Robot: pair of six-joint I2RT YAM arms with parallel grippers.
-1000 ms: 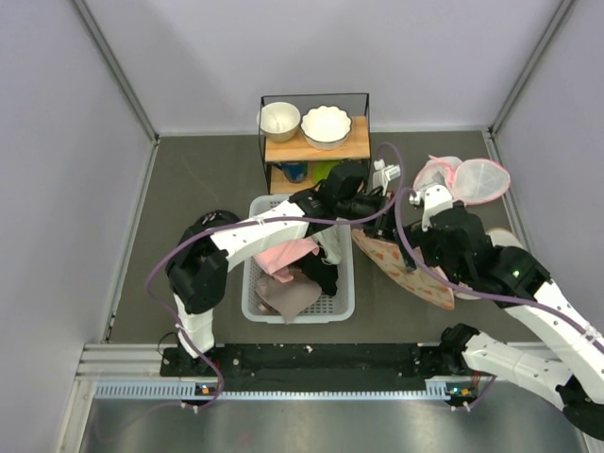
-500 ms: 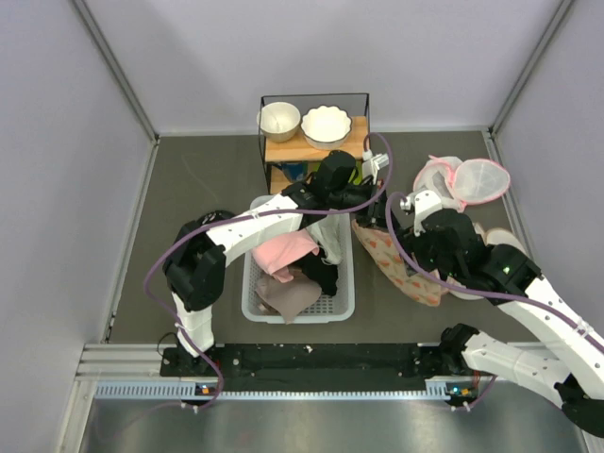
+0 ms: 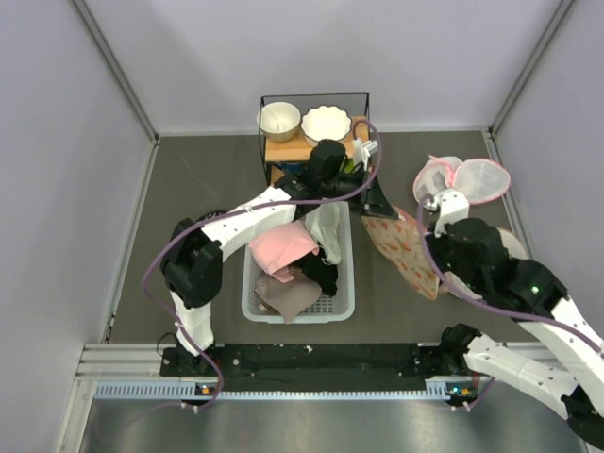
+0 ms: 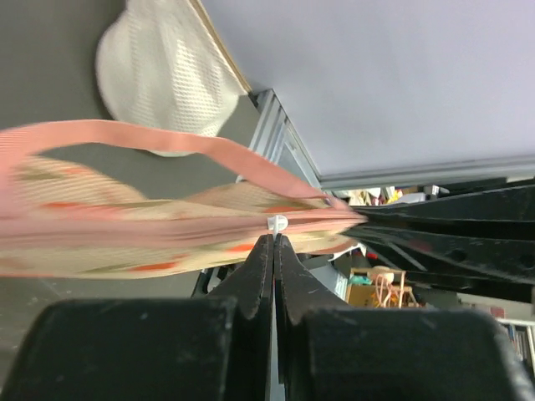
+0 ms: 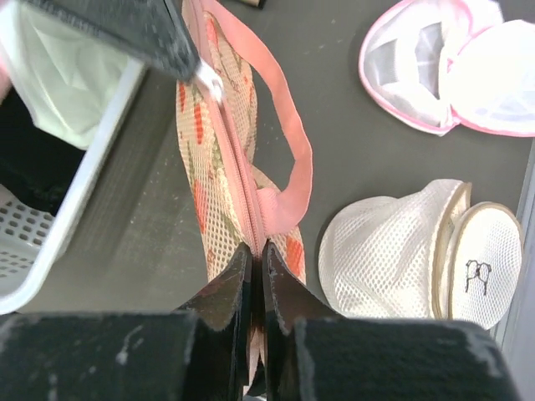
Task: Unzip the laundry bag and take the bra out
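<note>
Laundry bag (image 3: pixel 408 247): peach floral mesh, pink trim. L tool (image 4: pixel 274 241) pinches its white zip pull (image 4: pixel 276 223) (wrist cams only); R tool (image 5: pixel 257 251) clamps bag edge.

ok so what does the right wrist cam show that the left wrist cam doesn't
Only right wrist: the white basket with pale green cloth, and the pink-rimmed mesh domes. Only left wrist: background room clutter. Both: the laundry bag, the left gripper shut on its white zipper pull, and a white mesh pad.
</note>
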